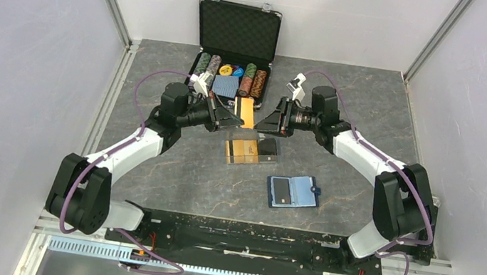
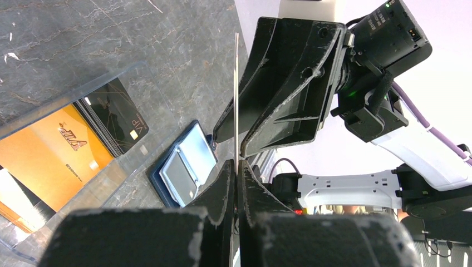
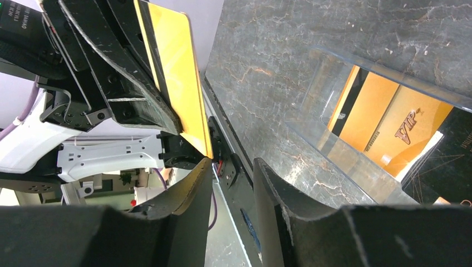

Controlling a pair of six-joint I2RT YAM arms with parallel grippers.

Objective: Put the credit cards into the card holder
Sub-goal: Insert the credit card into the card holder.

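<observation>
The left claw [image 1: 228, 116] was clamped on one gold credit card [image 1: 246, 112], holding it on edge in the air above the clear tray [image 1: 273, 158]. The right claw [image 1: 266, 122] faced it with its jaws apart, the card's free edge just outside them. More credit cards [image 1: 244, 152], gold and dark, lay in the tray. The card holder [image 1: 292, 192] lay open on the bench [image 1: 172, 163], nearer the arm bases.

One gold-orange plastic credit card [image 1: 246, 112] stands on edge above the grey marbled worktop [image 1: 172, 163], pinched in the left end effector [image 1: 229, 117]. More gold-orange cards [image 1: 242, 152] and a glossy black card [image 1: 269, 147] lie flat in a clear plastic tray [image 2: 119, 75]. Apart from it, the navy-blue folding card holder [image 1: 292, 192] lies open, pockets up.
</observation>
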